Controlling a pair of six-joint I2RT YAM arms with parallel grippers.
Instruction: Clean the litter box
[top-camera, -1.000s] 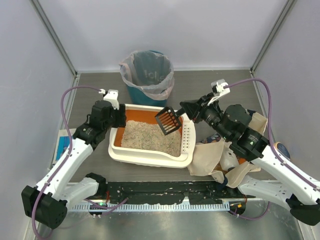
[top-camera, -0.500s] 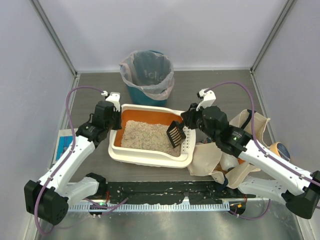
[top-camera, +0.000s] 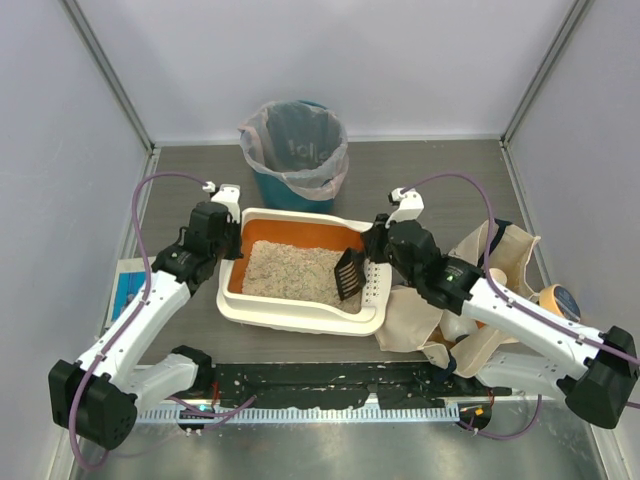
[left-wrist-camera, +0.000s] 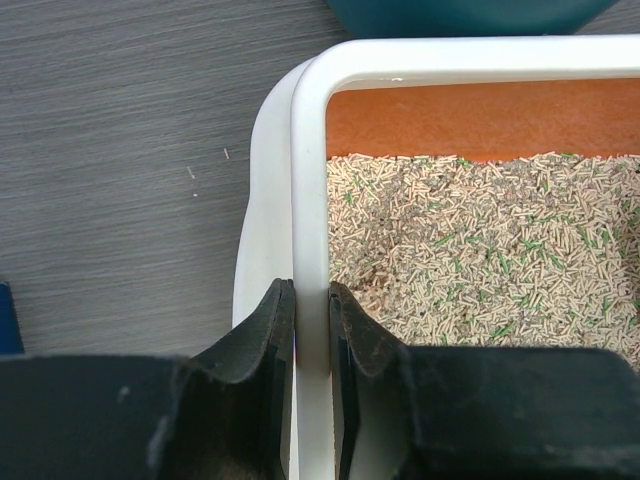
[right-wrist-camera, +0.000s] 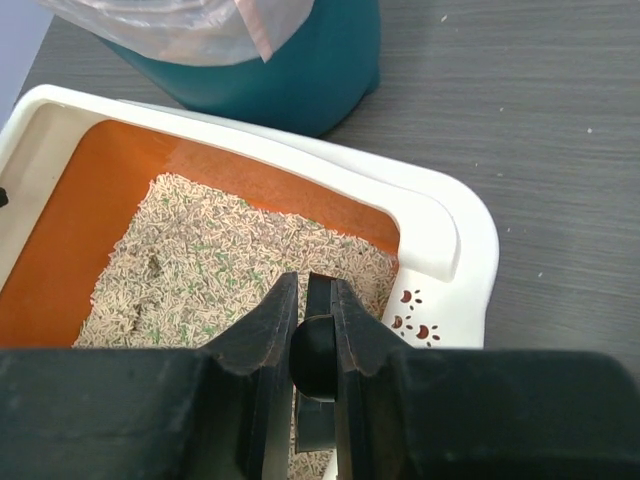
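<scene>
The litter box (top-camera: 300, 308) sat at the middle of the table (top-camera: 430, 175), just in front of the teal bin (top-camera: 296, 185) by the far edge. The left gripper (left-wrist-camera: 311, 300) was pinched tight on the box's left rim, 1 finger each side. The right gripper (right-wrist-camera: 311, 295) was clamped on the handle of a black scoop (top-camera: 349, 274) standing in the litter by the box's right end.

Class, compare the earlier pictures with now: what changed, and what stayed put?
The right tool lowered the black scoop into the litter box at its perforated end. The left tool closed on the box's left rim. Box, teal bin and tote bag stayed put.
</scene>
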